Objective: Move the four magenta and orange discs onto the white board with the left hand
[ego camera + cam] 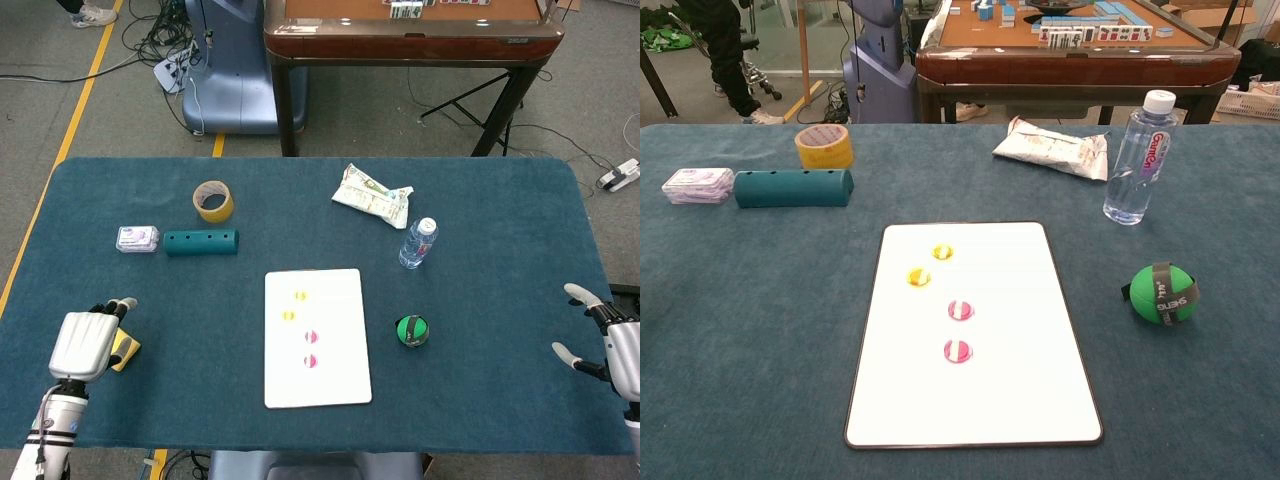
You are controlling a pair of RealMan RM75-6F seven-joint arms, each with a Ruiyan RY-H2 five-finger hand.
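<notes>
On my screens: white board [975, 390], flat at table centre, carrying all four discs, namely two orange discs [942, 252] [919, 277] toward its far-left part and two magenta discs [960, 310] [957, 351] nearer me, each lying apart from the others. Water bottle [1137, 158], upright and capped, right of the board's far corner; I cannot tell how full it is. Crinkled snack packet [1054, 148], lying flat beyond the bottle, appears sealed. Green ball [1162, 293], right of the board. Tape roll [824, 146], teal block [793, 187] with a row of holes, small wrapped pack [698, 185], all far left. Yellow sponge [126, 346], near left edge. My left hand [84, 343], in the head view only, hangs over the sponge, fingers loosely curled, holding nothing that I can see. My right hand [610, 345], at the right edge, fingers spread, empty.
</notes>
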